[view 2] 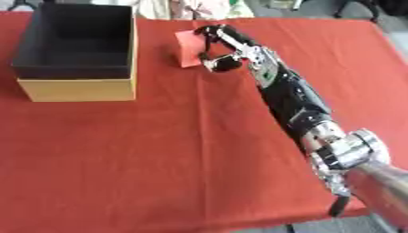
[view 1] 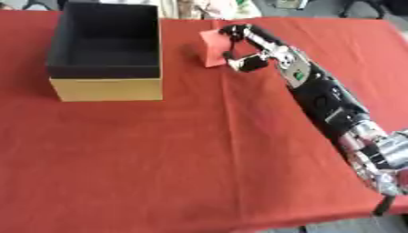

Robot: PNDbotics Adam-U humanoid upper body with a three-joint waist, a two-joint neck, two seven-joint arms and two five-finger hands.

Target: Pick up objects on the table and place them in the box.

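Right hand (view 1: 248,48): fingers and thumb curled round red block (view 1: 212,49), pinching its right side
Red block: tilted, in hand's grasp, right of box (view 1: 108,88)
Box: open, on red cloth (view 1: 175,159)

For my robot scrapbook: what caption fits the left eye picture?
Robot's right hand curls around a red block on the red table, beside the open black box.

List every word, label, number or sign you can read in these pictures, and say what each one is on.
None can be read.
Box: plain tan wall and black inside, no print showing.
Red object at the right hand: plain red faces, no lettering visible.
Right forearm: a small green patch, too blurred to read.
Red tablecloth: unmarked.
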